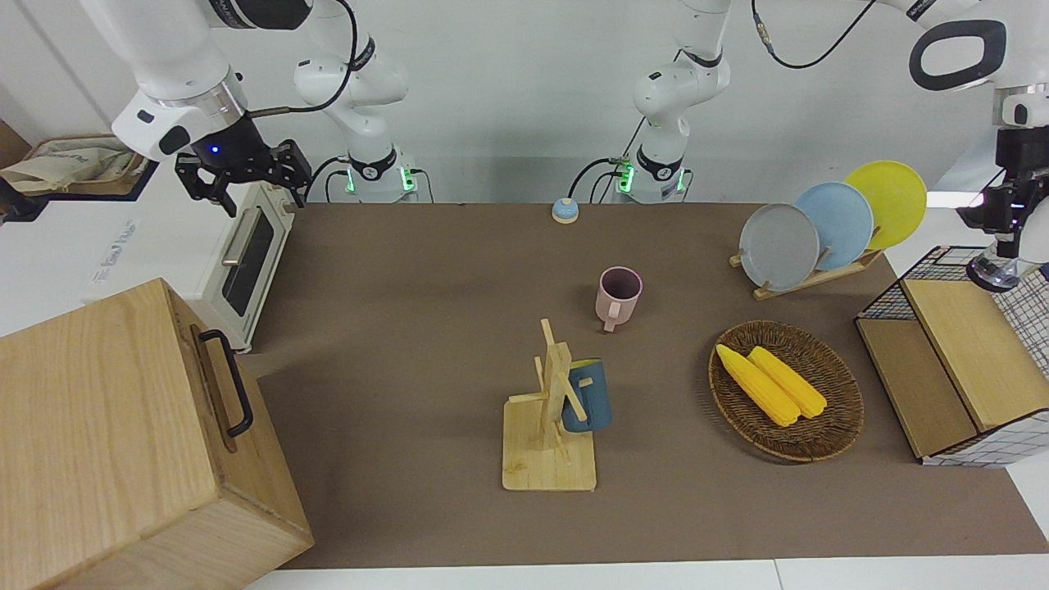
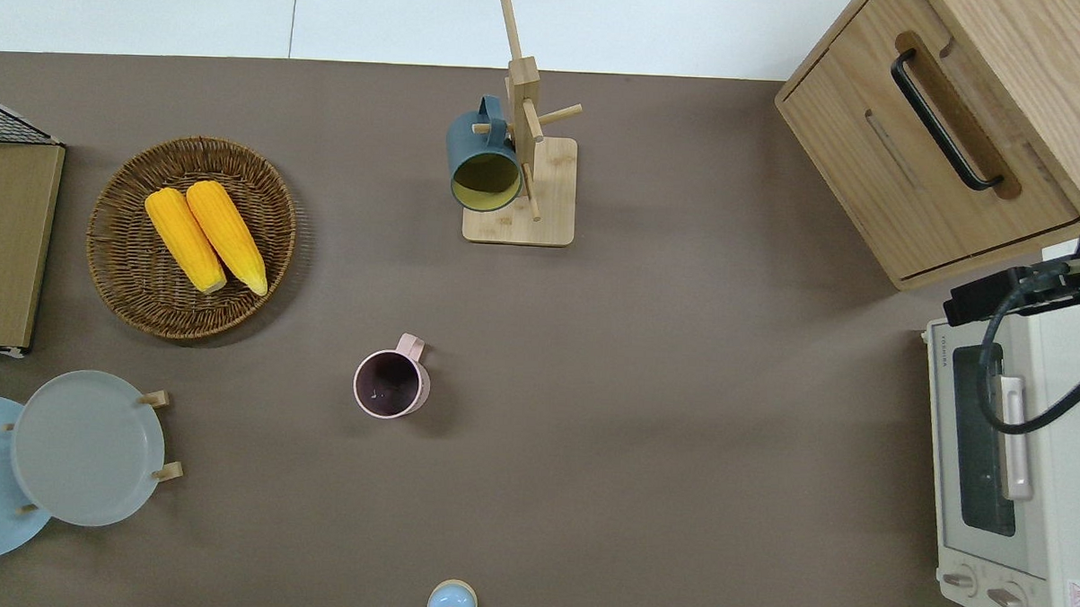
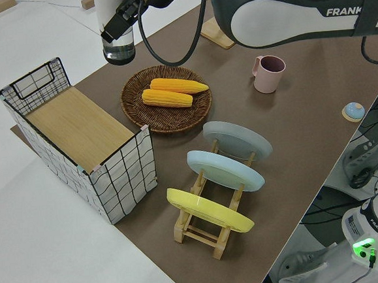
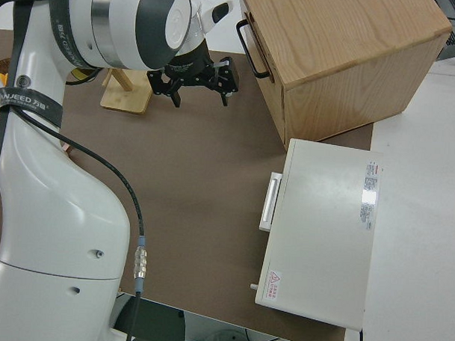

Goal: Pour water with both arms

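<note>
Holding a white bottle in clenched fingers, left gripper (image 1: 1001, 243) over wire-grid basket (image 3: 123, 175) | right gripper (image 1: 243, 174) fingers released, above white toaster oven (image 2: 992, 463) | pink mug (image 2: 392, 384) mid-bench

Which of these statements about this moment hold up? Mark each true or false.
1. Two corn cobs lie in the wicker basket. True.
2. The pink mug hangs on the wooden rack. False: it stands on the table; the blue mug hangs there.
3. The left gripper holds a white bottle. True.
4. The right gripper holds a plate. False: it is open and empty.
5. The oven door is open. False: it is shut.
</note>
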Controlling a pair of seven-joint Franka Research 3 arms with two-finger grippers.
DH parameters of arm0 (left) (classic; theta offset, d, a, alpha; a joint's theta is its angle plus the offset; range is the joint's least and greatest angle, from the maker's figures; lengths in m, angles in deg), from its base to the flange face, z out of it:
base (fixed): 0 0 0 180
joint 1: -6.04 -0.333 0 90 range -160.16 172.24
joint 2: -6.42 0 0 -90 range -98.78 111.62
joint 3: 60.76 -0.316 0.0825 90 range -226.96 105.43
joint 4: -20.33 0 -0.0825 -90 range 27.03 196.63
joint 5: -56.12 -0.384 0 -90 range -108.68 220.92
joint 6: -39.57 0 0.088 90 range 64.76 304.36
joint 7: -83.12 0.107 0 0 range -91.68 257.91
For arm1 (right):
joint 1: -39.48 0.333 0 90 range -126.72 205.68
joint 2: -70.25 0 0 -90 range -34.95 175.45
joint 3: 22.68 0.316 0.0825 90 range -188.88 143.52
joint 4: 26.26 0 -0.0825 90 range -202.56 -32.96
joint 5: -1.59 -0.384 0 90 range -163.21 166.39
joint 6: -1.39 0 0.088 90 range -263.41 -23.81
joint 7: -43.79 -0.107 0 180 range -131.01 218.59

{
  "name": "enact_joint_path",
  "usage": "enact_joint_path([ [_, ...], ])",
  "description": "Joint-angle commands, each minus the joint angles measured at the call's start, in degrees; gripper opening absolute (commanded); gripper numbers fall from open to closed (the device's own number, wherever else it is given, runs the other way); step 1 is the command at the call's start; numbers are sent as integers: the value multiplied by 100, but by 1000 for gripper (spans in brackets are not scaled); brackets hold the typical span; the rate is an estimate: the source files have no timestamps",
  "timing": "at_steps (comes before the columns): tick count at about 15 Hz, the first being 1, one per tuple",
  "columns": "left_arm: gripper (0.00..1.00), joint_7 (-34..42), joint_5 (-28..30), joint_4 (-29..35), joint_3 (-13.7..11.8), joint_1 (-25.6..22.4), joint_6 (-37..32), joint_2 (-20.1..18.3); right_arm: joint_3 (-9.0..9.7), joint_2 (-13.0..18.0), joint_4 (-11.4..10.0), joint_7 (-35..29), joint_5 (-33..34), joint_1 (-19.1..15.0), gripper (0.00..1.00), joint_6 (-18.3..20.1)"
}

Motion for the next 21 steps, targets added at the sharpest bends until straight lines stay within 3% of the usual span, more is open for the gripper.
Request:
enact_joint_path([
  [1,0,1481,1178,-446,-226,-184,85,544,17,110,-135,71,-79,-24,990,-21],
  [3,0,2186,1725,-551,-244,-360,94,747,17,110,-135,71,-79,-24,990,-21],
  [6,0,2689,1894,-780,-226,-475,181,1116,17,110,-135,71,-79,-24,990,-21],
  [9,0,2752,2044,-772,-200,-458,752,1284,17,110,-135,71,-79,-24,990,-21],
  [21,0,2761,2009,-807,-147,-431,815,1864,17,110,-135,71,-79,-24,990,-21],
])
